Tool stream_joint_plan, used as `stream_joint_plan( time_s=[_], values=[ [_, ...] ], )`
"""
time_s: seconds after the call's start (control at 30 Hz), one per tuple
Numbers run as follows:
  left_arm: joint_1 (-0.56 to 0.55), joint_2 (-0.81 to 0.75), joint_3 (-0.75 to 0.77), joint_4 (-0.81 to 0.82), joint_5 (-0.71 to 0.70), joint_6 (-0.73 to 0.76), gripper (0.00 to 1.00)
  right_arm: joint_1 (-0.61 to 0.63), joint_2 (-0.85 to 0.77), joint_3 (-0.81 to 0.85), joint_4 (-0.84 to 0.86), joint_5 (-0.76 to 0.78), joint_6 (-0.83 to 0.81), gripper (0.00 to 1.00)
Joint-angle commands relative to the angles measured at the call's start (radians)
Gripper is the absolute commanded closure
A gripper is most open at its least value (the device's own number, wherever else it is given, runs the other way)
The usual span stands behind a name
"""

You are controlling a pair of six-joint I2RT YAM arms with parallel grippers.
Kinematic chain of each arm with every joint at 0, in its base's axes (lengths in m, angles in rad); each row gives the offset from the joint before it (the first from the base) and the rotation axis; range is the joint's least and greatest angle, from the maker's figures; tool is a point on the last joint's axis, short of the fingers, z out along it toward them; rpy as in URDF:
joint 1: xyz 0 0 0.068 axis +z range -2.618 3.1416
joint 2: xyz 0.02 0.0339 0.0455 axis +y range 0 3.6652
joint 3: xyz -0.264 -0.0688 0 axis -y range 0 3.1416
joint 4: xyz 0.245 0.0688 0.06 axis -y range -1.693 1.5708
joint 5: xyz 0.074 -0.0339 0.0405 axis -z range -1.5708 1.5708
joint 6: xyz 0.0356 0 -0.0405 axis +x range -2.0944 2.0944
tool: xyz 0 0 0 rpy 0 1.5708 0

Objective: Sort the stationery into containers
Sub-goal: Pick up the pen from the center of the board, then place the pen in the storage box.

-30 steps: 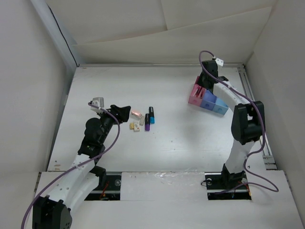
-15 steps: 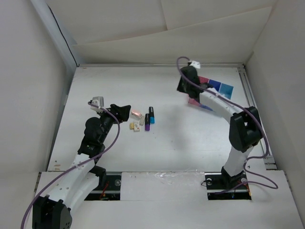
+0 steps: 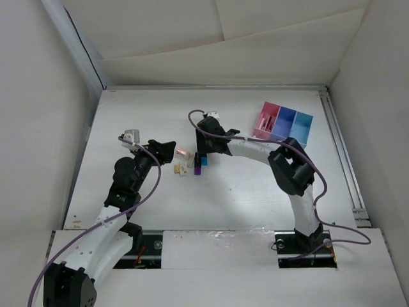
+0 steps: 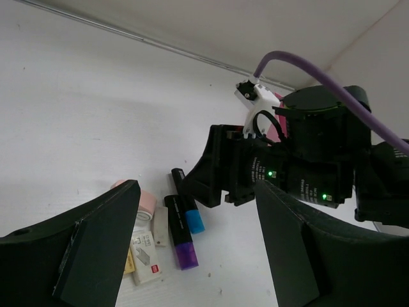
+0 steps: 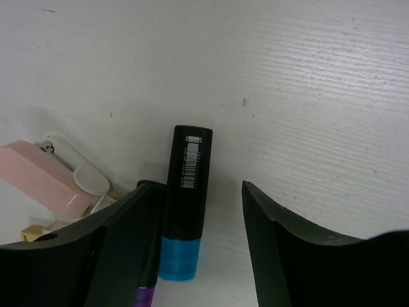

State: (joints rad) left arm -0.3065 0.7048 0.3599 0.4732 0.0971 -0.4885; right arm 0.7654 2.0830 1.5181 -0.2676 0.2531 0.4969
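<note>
The right gripper [image 5: 195,192] spreads its 2 fingers [image 5: 284,246] around the blue marker [image 5: 184,211], ready to grab it for the tray [image 3: 285,121] at 2 o'clock; the left gripper [image 4: 197,189] is spread too.

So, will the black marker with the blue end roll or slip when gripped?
Probably stiff and light: the blue-ended marker looks like a short hard plastic stick. Its smooth, seemingly round body could roll or slip if the open right gripper closes off-centre. The purple marker lies alongside and may get nudged.
</note>
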Motion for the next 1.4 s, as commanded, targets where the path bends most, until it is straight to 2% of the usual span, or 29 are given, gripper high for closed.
stream_joint_plan(
  time_s=[0.0,0.13,0.33,0.47,0.53,0.67,0.73,1.03,1.27,1.37],
  values=[
    [-0.002,-0.004,0.044,0.036,0.013,-0.005,0.31,0.003,0.011,0.056,0.001,-0.002,0.022,0.36],
    [-0.002,-0.004,0.044,0.036,0.023,-0.005,0.31,-0.006,0.037,0.056,0.01,-0.004,0.031,0.37],
    [-0.002,-0.004,0.044,0.036,0.023,-0.005,0.31,-0.015,0.071,0.065,0.019,-0.005,0.051,0.51],
    [-0.002,-0.004,0.044,0.036,0.023,-0.005,0.31,-0.015,0.081,0.065,0.028,-0.005,0.06,0.54],
    [-0.002,-0.004,0.044,0.036,0.023,-0.005,0.31,-0.015,0.081,0.065,0.028,0.006,0.06,0.61],
    [-0.002,-0.004,0.044,0.036,0.023,-0.005,0.31,-0.025,0.081,0.054,0.04,0.015,0.069,0.81],
    [-0.002,-0.004,0.044,0.036,0.023,-0.005,0.31,-0.034,0.068,0.045,0.041,0.026,0.078,0.86],
    [-0.002,-0.004,0.044,0.036,0.023,-0.005,0.31,-0.095,-0.155,-0.038,0.059,0.055,0.069,0.88],
    [-0.002,-0.004,0.044,0.036,0.023,-0.005,0.31,-0.25,-0.362,-0.136,0.059,0.097,0.06,0.88],
    [-0.002,-0.004,0.044,0.036,0.023,-0.005,0.31,-0.34,-0.425,-0.16,0.059,0.176,0.04,0.88]
  ],
)
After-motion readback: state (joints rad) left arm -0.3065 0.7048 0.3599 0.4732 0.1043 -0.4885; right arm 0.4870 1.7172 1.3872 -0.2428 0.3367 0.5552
